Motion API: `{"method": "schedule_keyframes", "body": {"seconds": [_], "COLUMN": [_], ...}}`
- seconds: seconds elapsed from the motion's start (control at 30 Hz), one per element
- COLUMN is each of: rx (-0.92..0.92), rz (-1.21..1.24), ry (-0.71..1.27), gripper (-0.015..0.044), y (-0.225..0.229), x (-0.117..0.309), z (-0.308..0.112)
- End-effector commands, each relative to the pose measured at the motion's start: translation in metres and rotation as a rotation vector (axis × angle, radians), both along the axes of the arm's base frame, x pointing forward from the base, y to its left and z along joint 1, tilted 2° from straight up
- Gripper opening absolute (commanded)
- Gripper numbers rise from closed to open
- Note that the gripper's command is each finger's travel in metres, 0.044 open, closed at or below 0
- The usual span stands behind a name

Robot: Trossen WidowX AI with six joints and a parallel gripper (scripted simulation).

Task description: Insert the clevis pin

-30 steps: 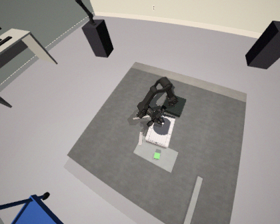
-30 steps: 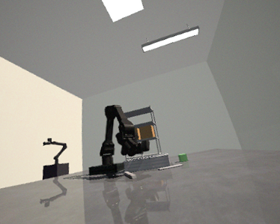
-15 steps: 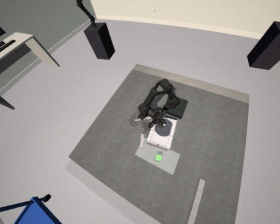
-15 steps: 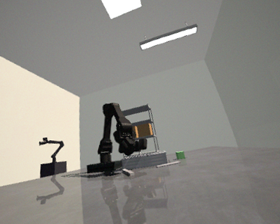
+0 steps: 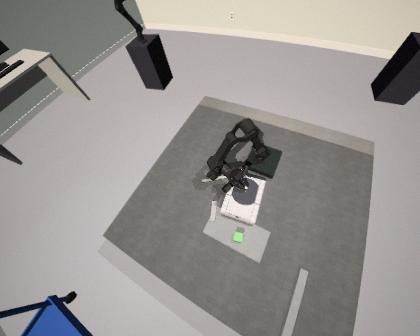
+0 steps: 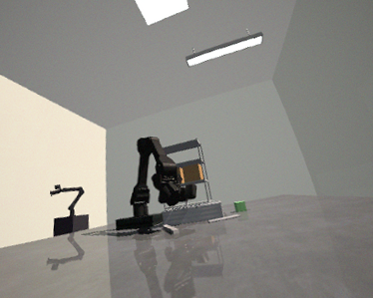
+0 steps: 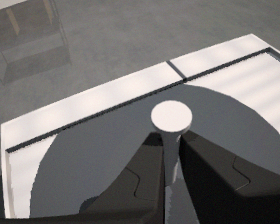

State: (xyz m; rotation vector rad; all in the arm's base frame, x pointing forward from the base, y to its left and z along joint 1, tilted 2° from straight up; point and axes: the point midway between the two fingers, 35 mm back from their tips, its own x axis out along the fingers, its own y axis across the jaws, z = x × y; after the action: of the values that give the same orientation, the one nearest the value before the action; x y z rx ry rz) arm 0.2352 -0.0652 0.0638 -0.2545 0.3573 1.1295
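The jaws grip the clevis pin [image 7: 171, 116] below its head, over the disc [image 5: 245, 194] [image 7: 107, 132] in the tray [image 5: 240, 215] [image 6: 195, 214] [image 7: 90, 102], its 12 o'clock rim beyond; insertion seems in hand, calling next for hole alignment, then lowering

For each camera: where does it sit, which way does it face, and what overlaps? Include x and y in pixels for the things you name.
Top: high above, looking steeply down at the tray [image 5: 240, 212] [image 7: 85, 107]; whole arm [image 5: 246, 125] [image 6: 143, 172] shows.
Exterior: low, near table height, looking slightly up across it; arm side-on.
Wrist: on the arm, facing past its jaws to the pin [image 7: 171, 116].
Shared: top and wrist both show disc [image 5: 242, 197] [image 7: 115, 120] and tray.
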Motion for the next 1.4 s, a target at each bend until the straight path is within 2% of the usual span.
{"method": "schedule_keyframes", "body": {"seconds": [0.0, 1.37], "rx": [-0.007, -0.007], "rz": [-0.001, -0.001], "ry": [-0.005, -0.007], "gripper": [0.0, 0.0], "y": [0.0, -0.001], "x": [0.002, 0.02], "z": [0.0, 0.0]}}
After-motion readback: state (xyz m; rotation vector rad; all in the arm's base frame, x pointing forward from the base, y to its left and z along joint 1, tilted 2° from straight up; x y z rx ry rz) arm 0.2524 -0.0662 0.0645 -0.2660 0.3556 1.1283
